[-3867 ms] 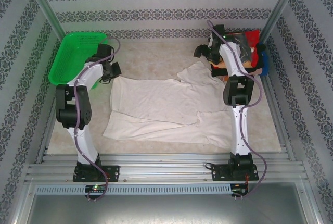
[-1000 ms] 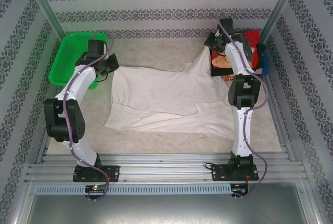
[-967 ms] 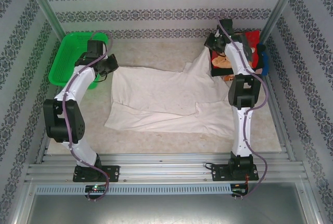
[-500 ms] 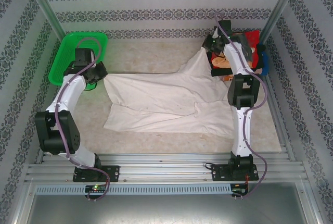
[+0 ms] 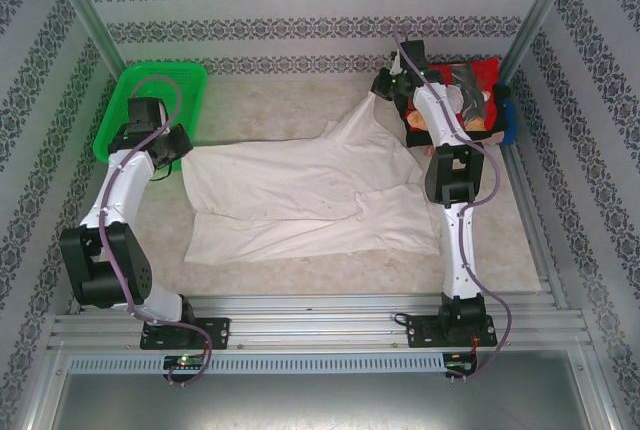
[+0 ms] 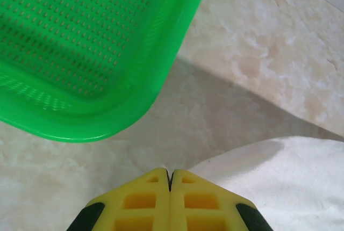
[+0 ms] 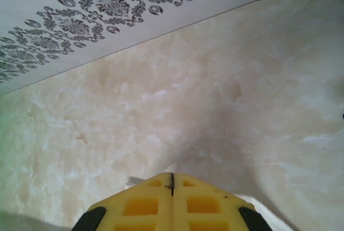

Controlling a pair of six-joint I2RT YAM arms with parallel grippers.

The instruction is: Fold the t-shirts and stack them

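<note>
The white t-shirt [image 5: 300, 195] lies spread over the middle of the table, pulled taut between both grippers. My left gripper [image 5: 178, 150] is shut on its left corner, just in front of the green basket; the yellow fingertips [image 6: 156, 185] press together with white cloth [image 6: 279, 182] trailing to their right. My right gripper [image 5: 384, 86] is shut on the shirt's far right corner and holds it lifted off the table, so the cloth rises in a peak; the cloth [image 7: 258, 207] shows below its closed fingers [image 7: 188, 190]. Folded t-shirts [image 5: 478, 90], red, black and blue, sit stacked at the back right.
The green mesh basket [image 5: 150, 100] stands at the back left, its rim [image 6: 134, 118] close above my left fingers. Patterned walls close in the back and sides. A metal rail [image 5: 320, 315] runs along the near edge. Bare marble tabletop [image 5: 280, 100] stretches behind the shirt.
Both grippers have moved left, dragging the white shirt with them. The left one slid toward the basket's front; the right one moved left and away from the folded stack, lifting its corner.
</note>
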